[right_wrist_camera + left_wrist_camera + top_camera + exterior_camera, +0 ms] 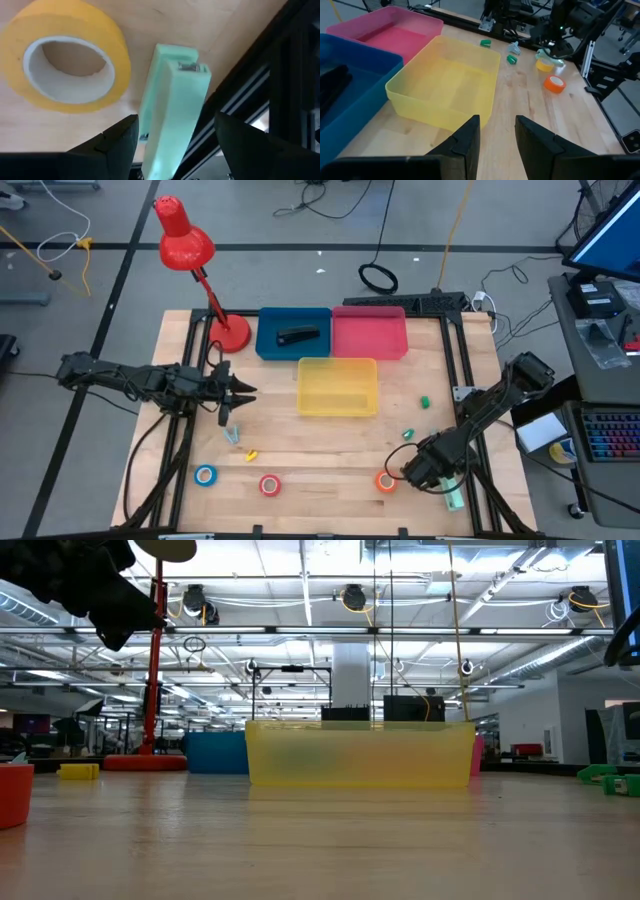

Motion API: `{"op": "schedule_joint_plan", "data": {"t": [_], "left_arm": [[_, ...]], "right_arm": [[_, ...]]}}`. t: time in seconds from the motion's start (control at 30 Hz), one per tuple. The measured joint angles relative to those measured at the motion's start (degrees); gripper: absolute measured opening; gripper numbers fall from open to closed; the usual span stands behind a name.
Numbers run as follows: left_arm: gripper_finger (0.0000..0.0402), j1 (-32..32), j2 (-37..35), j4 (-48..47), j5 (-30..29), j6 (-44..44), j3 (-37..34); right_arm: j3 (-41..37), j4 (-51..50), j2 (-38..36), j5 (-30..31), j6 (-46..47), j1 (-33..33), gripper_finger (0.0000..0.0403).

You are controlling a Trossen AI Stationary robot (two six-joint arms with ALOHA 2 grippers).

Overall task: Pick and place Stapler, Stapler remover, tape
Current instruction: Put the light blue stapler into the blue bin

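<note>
Three bins sit at the table's back: blue [293, 333] with a dark stapler [298, 335] already in it, pink [370, 333] beside it, yellow [338, 387] in front. The left gripper [240, 394] hangs just left of the yellow bin, fingers slightly apart, holding nothing. The right gripper [172, 145] is low at the table's front right corner, fingers spread around a pale green stapler [172, 107] lying beside the yellow tape roll [65, 55]. I'd close squarely on the stapler's body, clear of that roll. Blue [205, 475], red [270, 484] and orange [386, 480] rolls line the front edge.
</note>
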Motion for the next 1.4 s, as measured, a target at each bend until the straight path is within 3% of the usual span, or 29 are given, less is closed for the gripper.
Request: {"op": "schedule_joint_plan", "data": {"t": [0.27,0.63,0.8,1.4], "left_arm": [[0.0122,0.0,0.0,0.0,0.0,-1.0,0.0],[0.0122,0.0,0.0,0.0,0.0,-1.3,0.0],[0.0122,0.0,0.0,0.0,-0.1,-1.3,0.0],[0.0122,0.0,0.0,-0.1,-2.0,-0.3,0.0]], "right_arm": [[-2.3,5.4,0.0,0.0,2.0,0.2,0.0254],[-2.3,5.5,0.0,-0.2,3.7,0.4,0.0254],[-2.3,6.1,0.0,-3.2,4.1,1.0,0.0254],[-2.3,14.5,0.0,-4.3,17.8,7.2,0.0253]]}}
